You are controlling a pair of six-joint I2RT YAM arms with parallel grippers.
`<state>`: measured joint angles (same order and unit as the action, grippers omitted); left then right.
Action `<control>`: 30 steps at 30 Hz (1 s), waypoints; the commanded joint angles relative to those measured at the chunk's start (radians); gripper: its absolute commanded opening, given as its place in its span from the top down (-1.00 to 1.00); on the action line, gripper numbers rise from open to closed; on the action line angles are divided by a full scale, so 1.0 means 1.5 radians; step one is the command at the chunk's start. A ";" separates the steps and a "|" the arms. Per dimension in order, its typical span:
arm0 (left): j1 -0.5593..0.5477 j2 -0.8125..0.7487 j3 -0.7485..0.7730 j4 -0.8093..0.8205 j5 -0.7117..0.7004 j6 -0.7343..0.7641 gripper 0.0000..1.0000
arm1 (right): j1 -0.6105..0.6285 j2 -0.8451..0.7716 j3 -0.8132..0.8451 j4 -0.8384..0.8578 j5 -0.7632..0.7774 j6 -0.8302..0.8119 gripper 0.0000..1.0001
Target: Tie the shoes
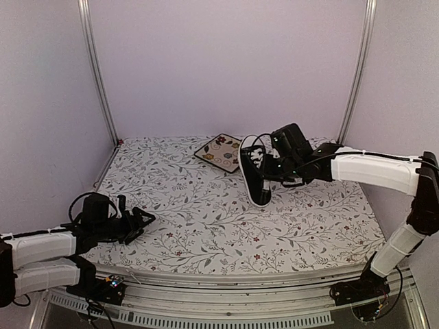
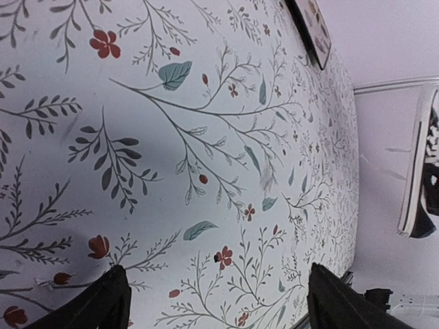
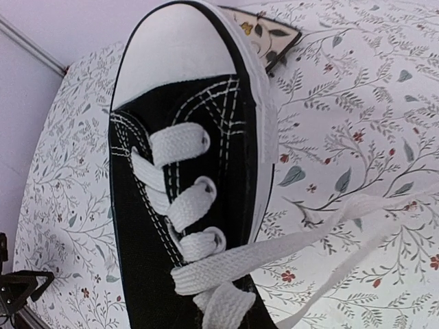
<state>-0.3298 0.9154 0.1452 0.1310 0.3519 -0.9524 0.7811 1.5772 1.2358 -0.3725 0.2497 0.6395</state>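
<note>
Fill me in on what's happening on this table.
A black sneaker is held up in the air over the table, beside a floral plate. The right gripper is at its laces; one white lace is stretched out sideways, though the grip itself is hidden. The left gripper sits open near its base, holding nothing. No finished bow shows.
</note>
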 commanded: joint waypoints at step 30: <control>-0.152 0.038 0.223 -0.104 -0.124 0.176 -0.75 | 0.139 -0.003 -0.132 0.061 -0.109 0.087 -0.94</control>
<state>-0.4728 0.9485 0.3992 -0.0017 0.2825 -0.7521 1.0046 1.6989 1.1217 -0.2230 0.0341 0.8104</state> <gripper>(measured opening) 0.881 0.938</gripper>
